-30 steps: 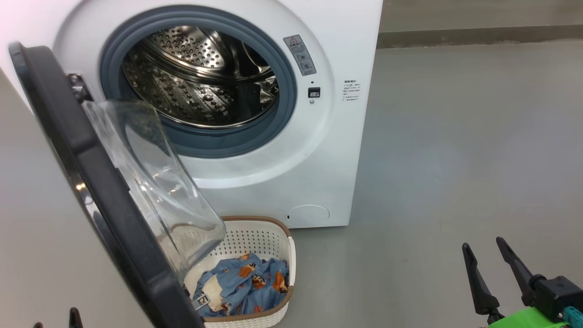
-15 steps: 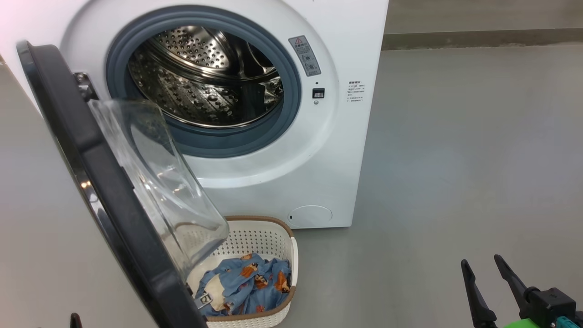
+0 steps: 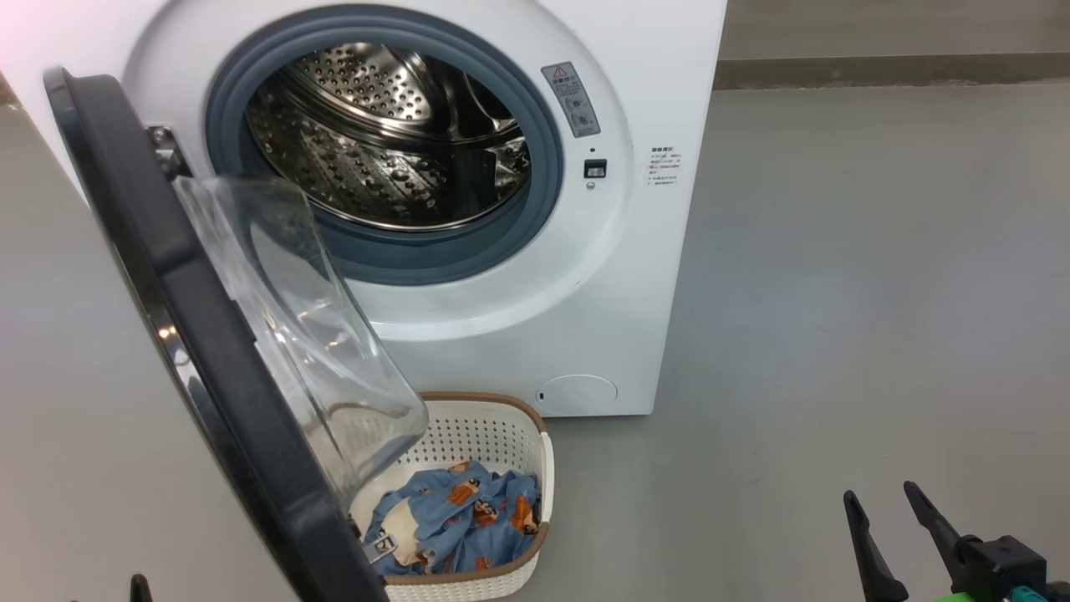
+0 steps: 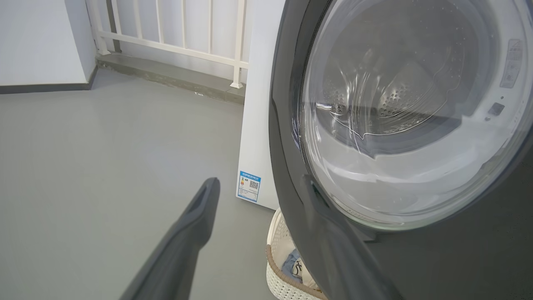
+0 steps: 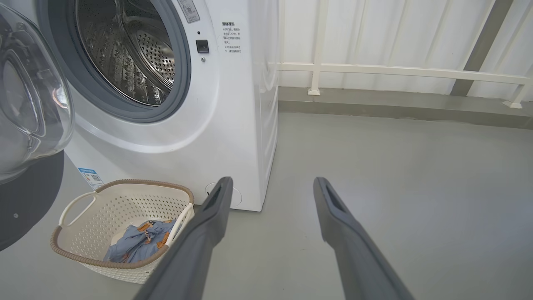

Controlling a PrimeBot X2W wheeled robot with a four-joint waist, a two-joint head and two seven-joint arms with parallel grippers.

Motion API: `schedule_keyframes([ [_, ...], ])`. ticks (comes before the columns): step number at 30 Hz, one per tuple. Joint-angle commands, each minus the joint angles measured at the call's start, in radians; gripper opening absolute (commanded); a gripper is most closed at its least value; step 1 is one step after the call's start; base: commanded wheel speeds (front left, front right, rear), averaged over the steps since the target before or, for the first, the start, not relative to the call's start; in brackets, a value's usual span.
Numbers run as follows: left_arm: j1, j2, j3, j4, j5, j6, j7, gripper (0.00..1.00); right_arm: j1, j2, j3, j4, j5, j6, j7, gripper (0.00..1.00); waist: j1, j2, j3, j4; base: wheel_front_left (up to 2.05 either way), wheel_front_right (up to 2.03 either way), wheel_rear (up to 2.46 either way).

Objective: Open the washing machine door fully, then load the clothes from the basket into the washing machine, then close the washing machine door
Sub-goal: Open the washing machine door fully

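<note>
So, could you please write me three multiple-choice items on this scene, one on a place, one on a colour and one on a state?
1. Where do the clothes lie? A on a chair; B in the basket; C on a table.
2. What colour is the basket's rim? A brown; B green; C red.
3. How is the washing machine door? A shut; B swung open; C missing.

Answers:
1 B, the blue printed fabric sits inside the white perforated walls.
2 A, a brown woven-look band runs round the top.
3 B, it stands swung aside, leaving the round opening uncovered.
</note>
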Motion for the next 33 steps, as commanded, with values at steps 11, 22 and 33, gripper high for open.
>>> schedule_keyframes([
  [11, -0.024, 0.018, 0.032, -0.030, 0.008, -0.003, -0.008, 1.00, -0.019, -0.018, 0.017, -0.017, -0.001, 0.002, -0.012, 1.00, 0.0000, 0.0000, 0.006, 0.006, 0.00, 0.00, 0.00],
  [22, -0.029, 0.018, 0.055, -0.034, 0.017, 0.029, -0.008, 0.00, -0.017, -0.015, 0.014, -0.019, 0.000, 0.002, -0.012, 1.00, 0.0000, 0.0000, 0.008, 0.012, 0.00, 0.00, 0.00],
  [33, -0.096, 0.018, 0.082, -0.226, -0.043, 0.131, -0.008, 0.00, -0.007, -0.013, 0.001, -0.020, -0.003, 0.002, -0.012, 1.00, 0.0000, 0.0000, 0.009, 0.051, 0.00, 0.00, 0.00],
])
